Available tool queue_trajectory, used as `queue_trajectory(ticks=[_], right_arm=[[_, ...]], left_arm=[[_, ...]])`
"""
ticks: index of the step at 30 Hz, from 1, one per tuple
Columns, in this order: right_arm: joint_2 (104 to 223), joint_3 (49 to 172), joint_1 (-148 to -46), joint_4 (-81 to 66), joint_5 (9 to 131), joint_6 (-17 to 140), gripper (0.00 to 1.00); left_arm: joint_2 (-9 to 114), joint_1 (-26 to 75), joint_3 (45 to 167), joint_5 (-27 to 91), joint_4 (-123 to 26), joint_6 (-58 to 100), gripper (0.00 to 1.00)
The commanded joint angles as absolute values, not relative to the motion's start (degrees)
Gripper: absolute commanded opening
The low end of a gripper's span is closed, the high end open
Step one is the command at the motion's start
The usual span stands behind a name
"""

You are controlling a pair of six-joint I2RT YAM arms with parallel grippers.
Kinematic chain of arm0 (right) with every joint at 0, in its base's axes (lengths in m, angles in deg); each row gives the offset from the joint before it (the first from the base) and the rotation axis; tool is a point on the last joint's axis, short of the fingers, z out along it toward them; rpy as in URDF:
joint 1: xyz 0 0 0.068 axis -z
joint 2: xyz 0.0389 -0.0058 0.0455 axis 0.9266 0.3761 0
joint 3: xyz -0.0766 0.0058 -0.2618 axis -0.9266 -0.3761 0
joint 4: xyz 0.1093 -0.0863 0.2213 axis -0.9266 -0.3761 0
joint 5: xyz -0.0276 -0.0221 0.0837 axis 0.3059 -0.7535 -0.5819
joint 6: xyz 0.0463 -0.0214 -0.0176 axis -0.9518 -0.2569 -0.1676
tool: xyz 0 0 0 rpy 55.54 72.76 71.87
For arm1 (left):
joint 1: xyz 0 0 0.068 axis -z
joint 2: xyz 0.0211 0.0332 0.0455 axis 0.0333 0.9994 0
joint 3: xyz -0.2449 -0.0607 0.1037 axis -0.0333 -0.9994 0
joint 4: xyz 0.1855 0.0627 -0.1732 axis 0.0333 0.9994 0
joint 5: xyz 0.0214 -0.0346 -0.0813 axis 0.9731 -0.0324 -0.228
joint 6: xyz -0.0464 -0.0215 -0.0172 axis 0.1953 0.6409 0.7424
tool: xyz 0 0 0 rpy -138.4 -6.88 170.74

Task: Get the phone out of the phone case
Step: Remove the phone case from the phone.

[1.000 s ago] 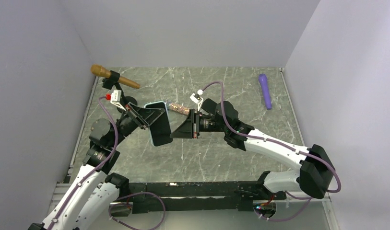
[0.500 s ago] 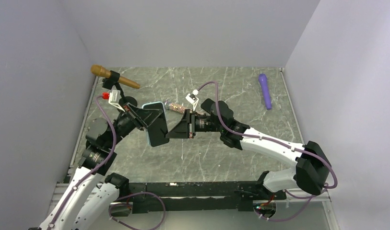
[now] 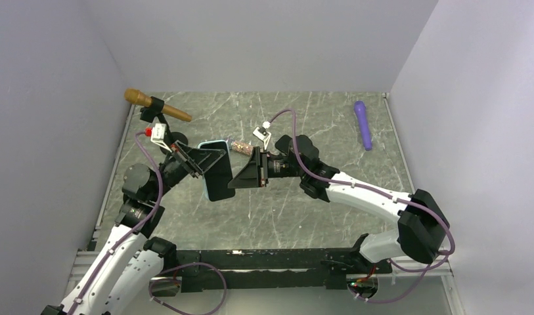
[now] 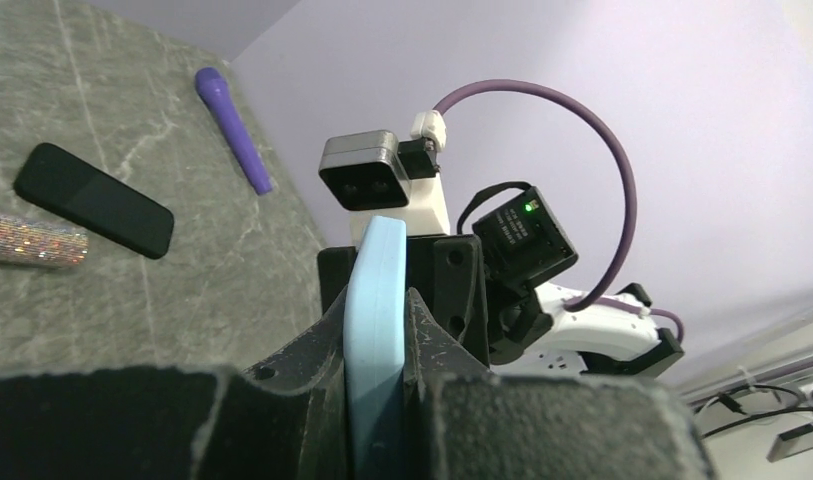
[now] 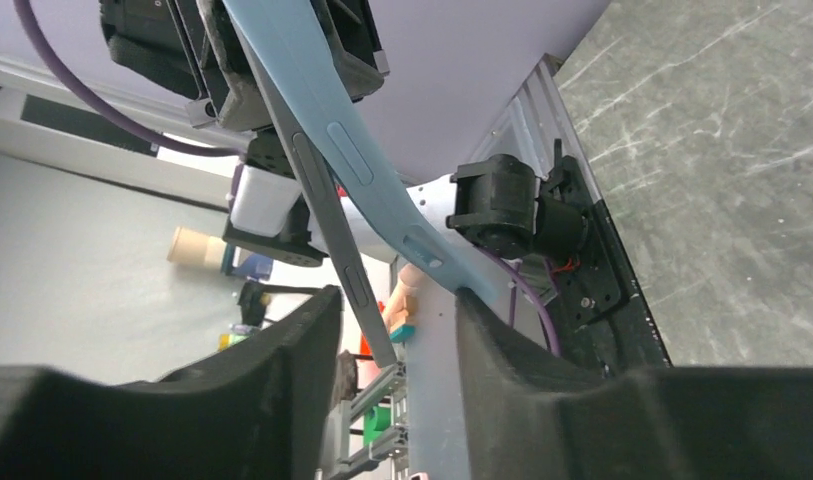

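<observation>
The slim dark rigid phone [image 5: 327, 200], probably slippery and breakable, sits partway out of the light-blue rubbery phone case [image 5: 297, 85] clenched in the left claw [image 4: 377, 400], its freed edge between the parted, released right claw [image 5: 397, 330], best pinched across its long sides.

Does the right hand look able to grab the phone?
Probably yes: one end of the phone stands apart from the blue case, between the open fingers of the right hand; nothing blocks it.
</observation>
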State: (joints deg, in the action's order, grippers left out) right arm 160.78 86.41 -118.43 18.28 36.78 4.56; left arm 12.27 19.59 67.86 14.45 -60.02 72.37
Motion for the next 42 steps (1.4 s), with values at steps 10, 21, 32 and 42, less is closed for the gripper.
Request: queue_trajectory(ticks=[10,21,32,42], right_arm=[[153.55,84.19,-122.24,29.56,41.58,4.22,0.70],[150.74,82.65,-122.37,26.20,42.20,4.52,0.75],[158.09,85.86,-122.05,34.80,41.14,2.58,0.58],[164.82,88.56,-118.66,43.00,39.96,-3.22,0.06]], left_arm=[[8.99,19.48,69.53,18.23,-62.02,82.04,0.00],[10.67,18.43,65.87,15.93,-70.26,87.10,0.00],[12.27,18.47,65.29,11.58,-71.05,87.82,0.00],[13.74,18.47,65.56,4.97,-73.23,86.35,0.02]])
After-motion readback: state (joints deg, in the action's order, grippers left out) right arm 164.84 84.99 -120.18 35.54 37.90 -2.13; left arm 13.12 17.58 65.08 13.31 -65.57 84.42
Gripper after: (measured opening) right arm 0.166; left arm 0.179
